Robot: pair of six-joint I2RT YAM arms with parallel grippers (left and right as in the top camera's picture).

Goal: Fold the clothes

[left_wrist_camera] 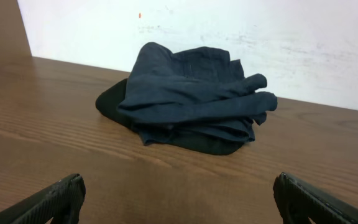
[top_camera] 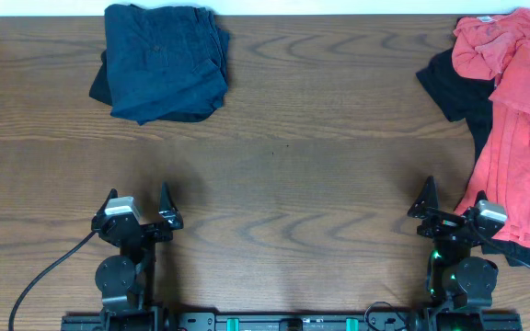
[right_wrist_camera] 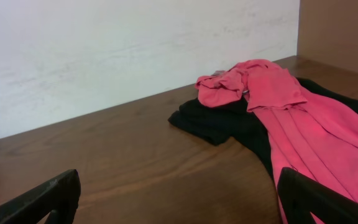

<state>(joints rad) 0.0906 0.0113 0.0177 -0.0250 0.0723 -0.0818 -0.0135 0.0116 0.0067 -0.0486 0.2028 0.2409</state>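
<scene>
A coral-red shirt [top_camera: 515, 119] lies crumpled and stretched out at the far right, on top of a black garment [top_camera: 456, 87]. Both show in the right wrist view, the red shirt [right_wrist_camera: 291, 112] over the black one [right_wrist_camera: 222, 124]. A folded dark navy garment [top_camera: 164, 60] sits at the back left on a black piece, also in the left wrist view [left_wrist_camera: 191, 93]. My left gripper [top_camera: 138, 207] is open and empty near the front left edge. My right gripper [top_camera: 449, 210] is open and empty at the front right, just beside the red shirt's lower end.
The wooden table [top_camera: 283, 184] spans the whole view. A white wall [left_wrist_camera: 229, 25] runs behind its far edge. A wooden side panel [right_wrist_camera: 340, 31] stands at the right end. Cables trail from both grippers at the front.
</scene>
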